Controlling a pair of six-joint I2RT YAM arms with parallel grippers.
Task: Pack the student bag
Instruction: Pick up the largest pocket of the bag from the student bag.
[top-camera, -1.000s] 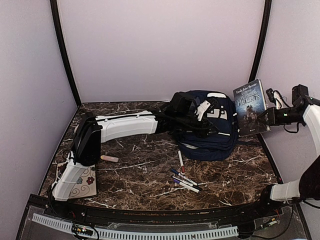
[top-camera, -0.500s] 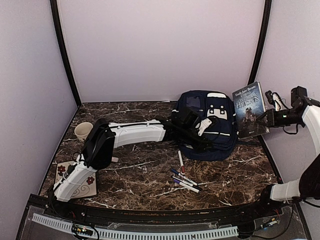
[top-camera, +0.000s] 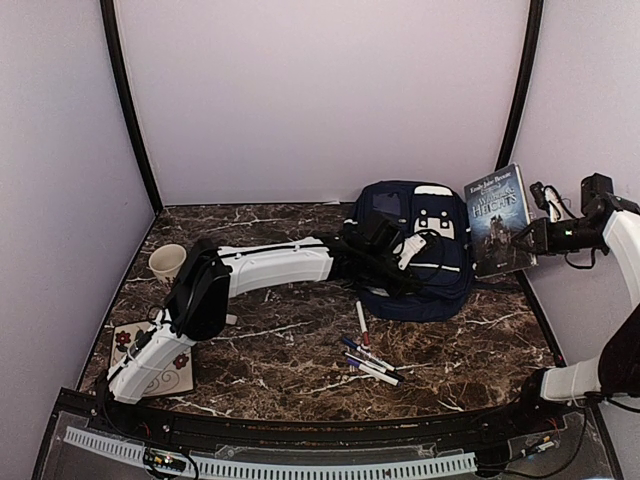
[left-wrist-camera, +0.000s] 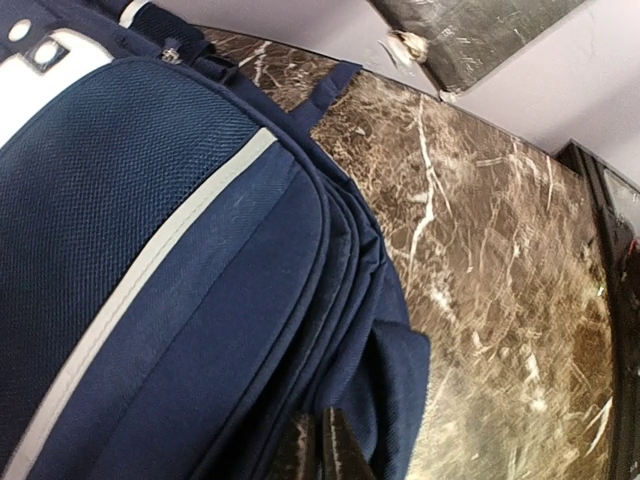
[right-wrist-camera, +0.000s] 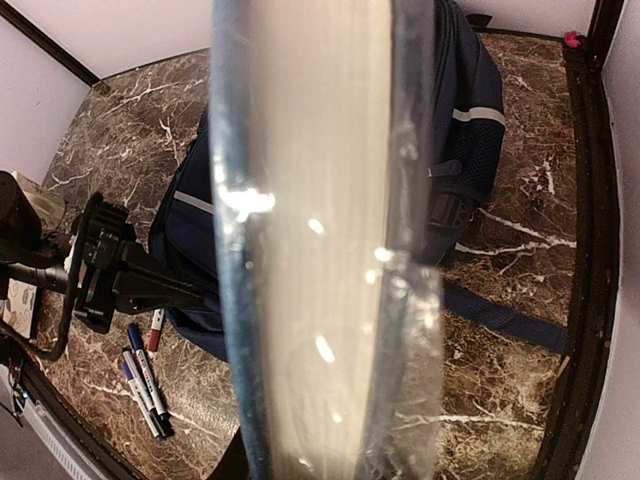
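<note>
The student bag (top-camera: 430, 262), navy with thin white stripes, lies at the back right of the marble table; it also fills the left wrist view (left-wrist-camera: 180, 280). My left gripper (top-camera: 410, 270) rests over its near front. Its jaws are shut, tips (left-wrist-camera: 325, 445) pressed among the bag's folded seams; I cannot tell whether any fabric is pinched. My right gripper (top-camera: 527, 238) is shut on a plastic-wrapped book (top-camera: 498, 218), held upright in the air just right of the bag. The book's page edge (right-wrist-camera: 320, 250) hides that gripper's fingers in the right wrist view.
Several markers (top-camera: 365, 355) lie in front of the bag, also seen from the right wrist (right-wrist-camera: 145, 375). A pale cup (top-camera: 167, 262) stands at the left. A flowered mat (top-camera: 160, 368) lies under the left arm's base. The side wall is close behind the book.
The left arm came down from the bag's top to its near front, and its jaws went from open to shut. The right gripper and book barely moved.
</note>
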